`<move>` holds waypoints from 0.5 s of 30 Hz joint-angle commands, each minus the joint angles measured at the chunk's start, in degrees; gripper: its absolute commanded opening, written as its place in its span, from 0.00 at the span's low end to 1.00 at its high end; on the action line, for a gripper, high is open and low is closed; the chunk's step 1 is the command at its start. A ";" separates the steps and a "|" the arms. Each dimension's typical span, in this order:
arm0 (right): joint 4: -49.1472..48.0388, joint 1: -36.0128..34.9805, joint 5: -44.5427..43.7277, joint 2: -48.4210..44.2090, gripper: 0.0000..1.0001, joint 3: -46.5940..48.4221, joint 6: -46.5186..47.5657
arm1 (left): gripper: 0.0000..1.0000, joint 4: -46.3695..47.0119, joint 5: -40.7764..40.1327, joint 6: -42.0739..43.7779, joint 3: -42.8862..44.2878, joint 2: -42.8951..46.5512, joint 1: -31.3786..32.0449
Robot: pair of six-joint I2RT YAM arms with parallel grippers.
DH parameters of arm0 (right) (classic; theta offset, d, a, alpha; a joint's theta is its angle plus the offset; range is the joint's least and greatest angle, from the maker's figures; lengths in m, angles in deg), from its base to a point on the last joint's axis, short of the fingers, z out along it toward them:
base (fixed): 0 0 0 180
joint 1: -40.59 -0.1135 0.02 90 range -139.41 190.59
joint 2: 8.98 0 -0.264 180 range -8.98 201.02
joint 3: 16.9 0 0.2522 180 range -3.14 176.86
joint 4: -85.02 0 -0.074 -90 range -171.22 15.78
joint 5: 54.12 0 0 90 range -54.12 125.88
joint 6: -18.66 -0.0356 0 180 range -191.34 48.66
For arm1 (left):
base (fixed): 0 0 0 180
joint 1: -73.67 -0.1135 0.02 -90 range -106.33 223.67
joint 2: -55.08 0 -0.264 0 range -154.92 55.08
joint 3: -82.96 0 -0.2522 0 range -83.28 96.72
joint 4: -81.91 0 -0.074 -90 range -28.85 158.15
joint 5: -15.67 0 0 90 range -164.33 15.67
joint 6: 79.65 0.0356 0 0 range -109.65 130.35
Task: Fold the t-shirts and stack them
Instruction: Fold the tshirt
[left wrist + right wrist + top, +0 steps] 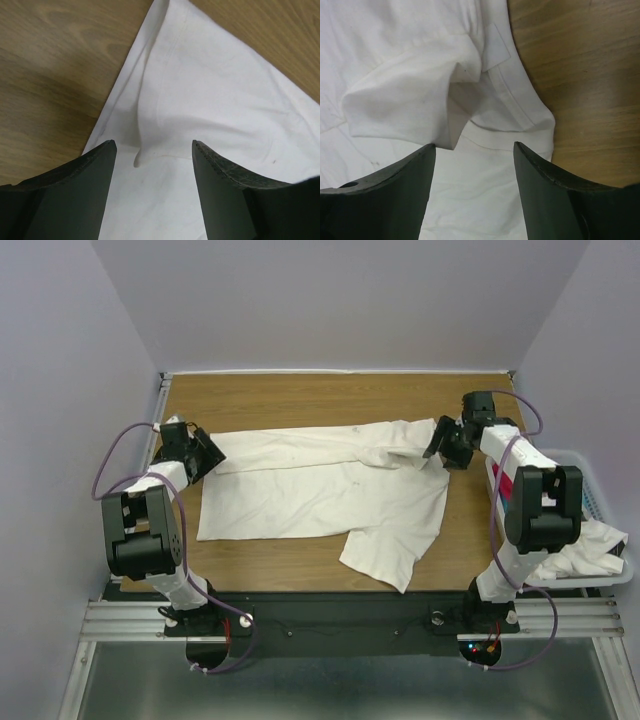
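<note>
My left end effector [152,146] hangs over the left end of the off-white t-shirt [320,490] with its fingers spread and nothing pinched between them. Below the gap a corner of cloth lies on the worktop [300,400] with one small raised ridge. My right end effector [474,146] is spread just as wide above the shirt's other end, over the collar and a turned-over sleeve, and grips nothing. The shirt lies stretched sideways across the middle of the worktop. Its far edge looks doubled over into a long band running between my two end effectors, and one sleeve juts toward the near edge. I judge that I stand at both ends because a long fold lies straight only when carried from both. The white t-shirt [585,550] spills over the basket [600,465] beside my right arm, and a sliver of the magenta-red t-shirt [503,485] shows behind that arm; both are parked there, I think, so each gets folded alone
</note>
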 commanded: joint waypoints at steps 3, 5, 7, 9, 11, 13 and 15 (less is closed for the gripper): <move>-10.42 1.37 8.01 -3.88 0.69 -4.10 2.36 | 0.74 4.66 2.89 0.53 -2.90 1.22 0.40; -13.94 1.37 9.68 -3.35 0.69 -5.94 2.63 | 0.74 5.72 3.77 0.18 -3.17 0.96 0.58; -16.40 1.37 11.70 -2.82 0.69 -6.65 2.72 | 0.74 6.07 4.12 0.18 -3.26 0.78 0.67; -18.25 1.37 12.94 -2.91 0.68 -8.14 2.63 | 0.73 6.25 4.30 0.18 -3.34 0.69 0.75; -20.45 1.37 13.65 -3.17 0.68 -8.59 2.11 | 0.73 6.51 4.39 0.17 -3.34 0.52 0.75; -21.50 1.46 13.65 -3.17 0.68 -8.59 1.32 | 0.73 6.51 4.74 0.17 -3.34 0.25 0.84; -21.77 1.55 12.68 -3.00 0.67 -8.24 -0.69 | 0.71 6.69 5.09 0.09 -3.34 -0.01 0.84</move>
